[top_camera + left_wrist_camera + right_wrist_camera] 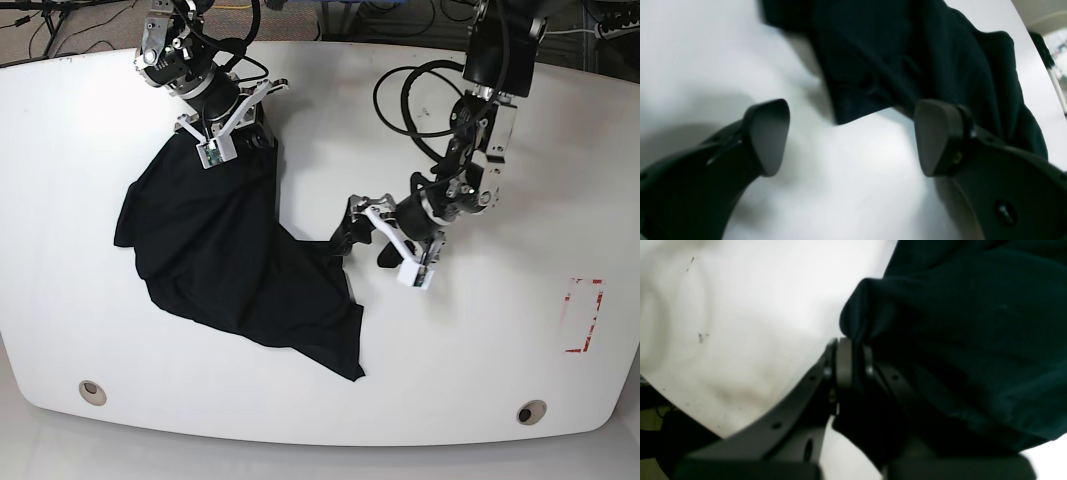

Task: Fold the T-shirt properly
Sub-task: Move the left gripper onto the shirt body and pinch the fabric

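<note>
Lying crumpled toward the bench's [480, 330] left side was the T-shirt [215, 260]; right gripper [850, 361] pinched its top edge near the far edge, left gripper [851, 136] spread wide, w/ nothing held, beside the hem.

Black arms [487, 150], white-bracketed claws (looped black cables).

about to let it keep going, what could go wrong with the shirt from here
The right gripper is shut on one bunched edge of the shirt; pulling from there alone may drag the whole heap rather than spread it. The left gripper is open and holds nothing, with a shirt corner just past its fingertips, so a regrasp could miss or pinch several layers.
</note>
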### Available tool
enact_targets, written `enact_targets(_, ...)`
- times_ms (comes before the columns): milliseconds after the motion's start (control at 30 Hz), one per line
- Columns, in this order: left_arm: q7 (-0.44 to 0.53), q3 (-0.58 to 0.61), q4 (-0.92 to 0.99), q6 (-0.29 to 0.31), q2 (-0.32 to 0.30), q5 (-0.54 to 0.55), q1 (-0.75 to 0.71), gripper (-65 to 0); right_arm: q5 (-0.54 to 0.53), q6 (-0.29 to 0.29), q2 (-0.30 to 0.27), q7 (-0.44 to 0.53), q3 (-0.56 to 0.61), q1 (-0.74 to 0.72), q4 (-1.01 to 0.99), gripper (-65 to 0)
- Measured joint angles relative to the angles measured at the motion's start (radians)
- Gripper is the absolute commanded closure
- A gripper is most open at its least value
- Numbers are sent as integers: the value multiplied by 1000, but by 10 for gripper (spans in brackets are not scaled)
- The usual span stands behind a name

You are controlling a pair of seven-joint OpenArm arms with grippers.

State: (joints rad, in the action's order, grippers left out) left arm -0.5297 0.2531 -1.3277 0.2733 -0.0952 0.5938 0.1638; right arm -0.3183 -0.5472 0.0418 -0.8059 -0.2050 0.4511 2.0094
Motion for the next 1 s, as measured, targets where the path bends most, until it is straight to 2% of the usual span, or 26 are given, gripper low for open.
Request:
enact_targets(167, 8, 28, 114, -8, 48, -56, 72, -549, 0, 0, 0, 2, 0, -2, 0, -2)
enact_targets(267, 45, 28, 172, -10, 76, -85, 105, -550, 0, 0, 0, 2, 0, -2, 0, -2)
enact_targets(600, 77, 29, 354, -2, 134, -112, 184, -533, -2, 0, 0, 2, -5, -22, 0, -2)
enact_targets(667, 89, 28, 379, -3, 143, -113, 198, -497, -1, 0, 0, 2, -5, -24, 0, -2)
enact_targets(767, 101, 29, 413, -3, 151, -114, 214, -401, -1, 0, 0, 1, -3, -23, 0, -2)
enact_targets(867, 111, 31, 449, 0, 154, -111, 229, -276, -1, 0, 0, 1, -3, -27, 0, -2)
enact_targets(1000, 135, 96, 510, 0, 146, -108, 265, -114, -2, 0, 0, 2, -5, -39, 0, -2)
